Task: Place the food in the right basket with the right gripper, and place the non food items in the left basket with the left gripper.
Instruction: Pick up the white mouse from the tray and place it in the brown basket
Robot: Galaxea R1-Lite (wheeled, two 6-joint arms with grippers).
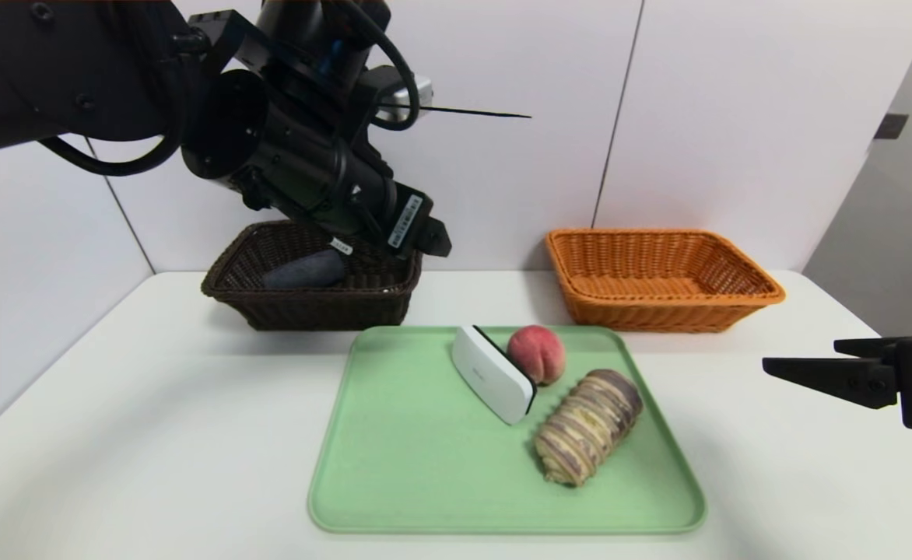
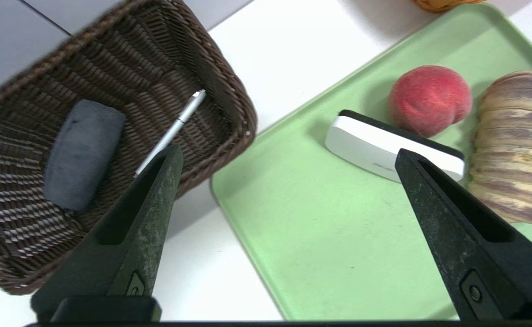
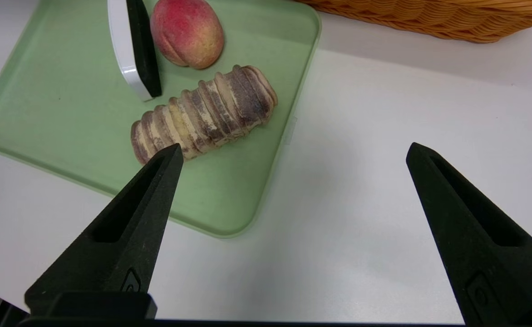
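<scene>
Hovering released between left basket (image 2: 229, 86) and white block (image 2: 384, 150): left claw (image 2: 288, 159). Leaning on peach (image 2: 429, 97); liable to topple or roll it if nudged. Parked, released: right claw (image 3: 293, 154).

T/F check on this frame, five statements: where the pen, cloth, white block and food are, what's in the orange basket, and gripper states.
1. The white pen lies in the dark brown basket beside the rolled grey cloth. True.
2. The white block is already in the dark brown basket. False: it stands on edge on the green tray, against the peach.
3. The orange basket holds the bread roll. False: no food shows in it; the roll lies on the tray.
4. The left gripper is open and holds nothing. True.
5. The right gripper is shut on the peach. False: it is open, off the tray's right side, over bare table.
</scene>
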